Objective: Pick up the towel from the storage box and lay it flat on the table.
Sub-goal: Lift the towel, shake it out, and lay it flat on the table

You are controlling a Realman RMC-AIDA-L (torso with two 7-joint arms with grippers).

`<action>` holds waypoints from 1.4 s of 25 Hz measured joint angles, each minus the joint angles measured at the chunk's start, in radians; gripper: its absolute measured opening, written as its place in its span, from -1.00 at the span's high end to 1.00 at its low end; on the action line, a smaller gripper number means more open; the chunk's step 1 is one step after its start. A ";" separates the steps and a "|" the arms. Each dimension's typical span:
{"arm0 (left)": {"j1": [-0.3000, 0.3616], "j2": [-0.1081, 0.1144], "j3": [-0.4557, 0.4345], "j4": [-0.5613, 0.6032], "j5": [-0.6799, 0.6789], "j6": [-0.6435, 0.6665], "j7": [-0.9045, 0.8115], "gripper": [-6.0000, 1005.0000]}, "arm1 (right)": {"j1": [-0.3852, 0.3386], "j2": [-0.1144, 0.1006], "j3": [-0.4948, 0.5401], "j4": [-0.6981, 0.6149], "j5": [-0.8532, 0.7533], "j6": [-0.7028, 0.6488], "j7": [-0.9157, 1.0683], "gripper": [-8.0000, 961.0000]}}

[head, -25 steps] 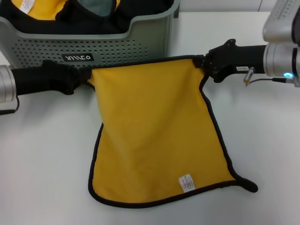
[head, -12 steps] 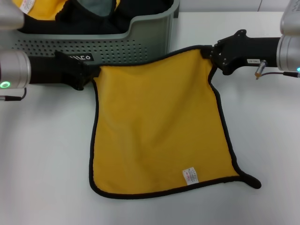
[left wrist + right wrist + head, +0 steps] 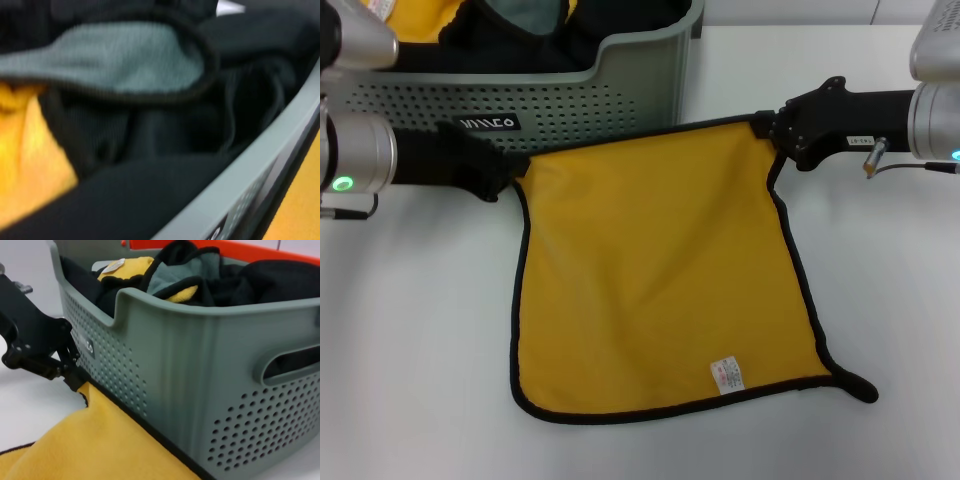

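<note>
Item, nearest me: the towel [image 3: 660,280], yellow side up, near edge and tagged corner lying on the table [image 3: 420,380]; I judge it light, limp and non-slip, best held by its far corners. Left tool [image 3: 510,165] and right tool [image 3: 765,130] are each clamped on one such corner. Behind: the storage box [image 3: 620,90], holding more cloths.

The towel [image 3: 660,270] has spread wider and flatter on the table [image 3: 410,330]
</note>
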 joint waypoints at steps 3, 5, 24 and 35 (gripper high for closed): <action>0.005 0.000 -0.003 -0.017 0.004 -0.005 0.000 0.93 | 0.004 0.002 -0.006 0.001 -0.006 -0.004 0.004 0.83; 0.018 -0.001 -0.005 -0.016 0.002 -0.008 0.000 0.93 | 0.009 0.003 -0.012 0.002 -0.006 -0.008 0.004 0.83; 0.014 -0.002 0.008 -0.015 -0.010 -0.020 0.010 0.93 | 0.037 0.007 -0.022 0.051 0.001 0.014 -0.002 0.80; 0.034 -0.001 0.016 -0.047 -0.081 -0.007 0.056 0.93 | 0.018 0.003 -0.021 0.034 0.001 0.016 -0.003 0.78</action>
